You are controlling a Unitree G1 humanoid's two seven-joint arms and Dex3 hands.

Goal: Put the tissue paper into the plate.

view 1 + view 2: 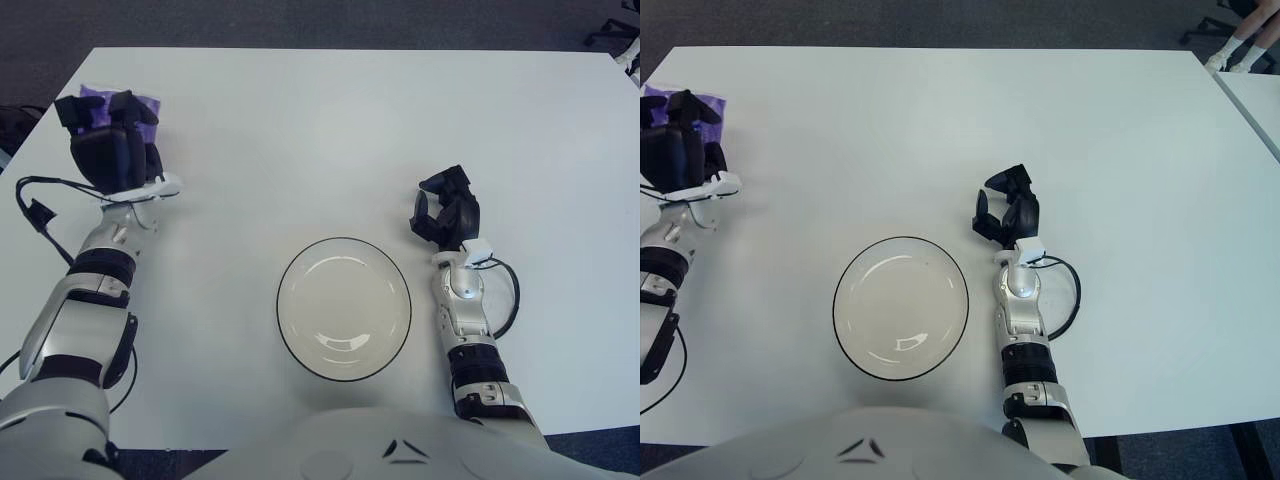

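The tissue paper [97, 96] is a purple pack at the table's far left. My left hand [110, 145] has its dark fingers wrapped over the pack, and only its purple top edge [692, 100] shows above the fingers. The plate [344, 308] is a white dish with a dark rim. It sits near the table's front edge at the middle, well to the right of that hand, with nothing in it. My right hand [446, 213] shows just right of the plate, fingers loosely bent and holding nothing.
The white table [330, 130] stretches wide behind the plate. A black cable [40, 215] runs beside my left forearm. Another cable [508, 290] loops at my right wrist. Dark floor lies beyond the far edge.
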